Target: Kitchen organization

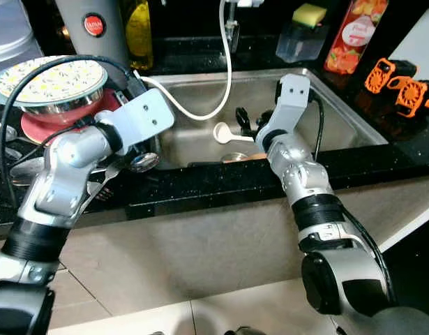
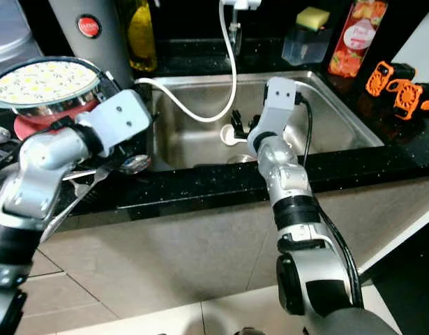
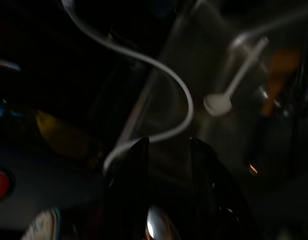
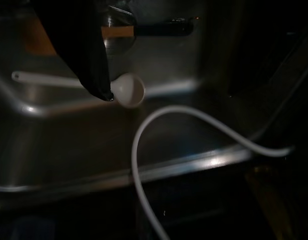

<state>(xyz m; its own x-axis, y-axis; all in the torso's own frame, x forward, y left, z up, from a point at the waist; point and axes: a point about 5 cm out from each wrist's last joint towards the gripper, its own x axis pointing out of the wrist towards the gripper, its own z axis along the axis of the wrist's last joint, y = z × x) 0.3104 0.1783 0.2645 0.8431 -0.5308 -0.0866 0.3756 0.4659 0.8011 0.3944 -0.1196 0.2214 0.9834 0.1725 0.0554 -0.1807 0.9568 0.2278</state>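
- Behind my sink's back rim I see a red juice carton (image 1: 355, 33) at the right end of the black countertop (image 1: 381, 162).
- Just left of the carton stands a clear sponge holder (image 1: 301, 40) with a yellow sponge (image 1: 310, 14) on top.
- At the counter's far right edge lie two orange-and-black gadgets (image 1: 401, 82).
- A yellow bottle (image 1: 139, 35) stands at the back left, beside a grey cylinder with a red badge (image 1: 94, 26).

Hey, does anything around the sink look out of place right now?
Yes. A white hose droops loose from the tap into the steel sink instead of being stowed, and a white ladle lies on the sink bottom near the right hand. The left hand is empty over the sink's left edge, near a metal spoon on the counter.
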